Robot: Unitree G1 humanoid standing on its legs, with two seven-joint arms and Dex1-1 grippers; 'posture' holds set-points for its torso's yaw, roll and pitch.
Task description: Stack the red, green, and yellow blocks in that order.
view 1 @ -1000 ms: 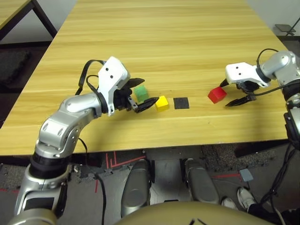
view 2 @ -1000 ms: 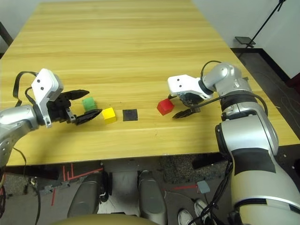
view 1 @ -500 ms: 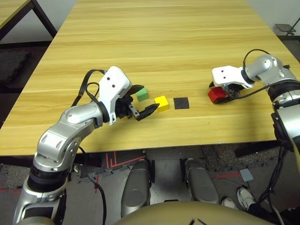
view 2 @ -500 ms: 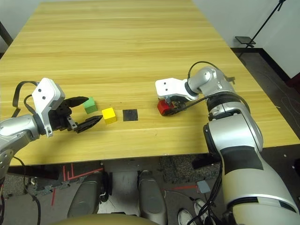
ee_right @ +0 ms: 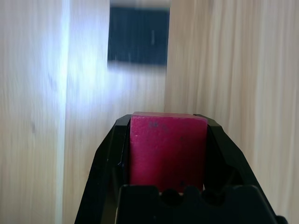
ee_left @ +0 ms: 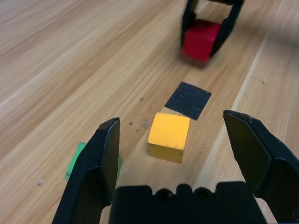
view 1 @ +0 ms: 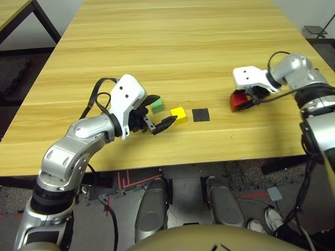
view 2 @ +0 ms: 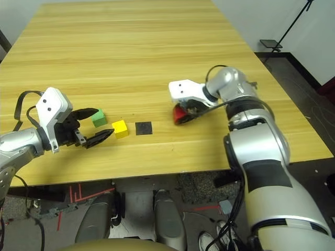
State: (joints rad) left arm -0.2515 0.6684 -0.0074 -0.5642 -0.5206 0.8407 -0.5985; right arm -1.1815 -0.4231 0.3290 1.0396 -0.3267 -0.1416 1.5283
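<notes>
The red block (ee_right: 168, 149) has lifted off the table (view 1: 157, 151), gripped in the fingers of the right gripper (ee_right: 168, 121); left of the black patch (view 2: 144, 128) sits the yellow block (view 2: 120, 129), nearest; the left gripper (ee_left: 170, 116) hovers farther left, fingers open; the green block (view 2: 99, 118) lies beyond the yellow.

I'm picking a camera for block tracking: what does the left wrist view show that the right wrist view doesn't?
Left wrist only: the yellow block, part of the green block.
Right wrist only: a close look at the red block between the right fingers, its near face filling the gap.
Both: the red block, the black patch, the wooden table.
</notes>
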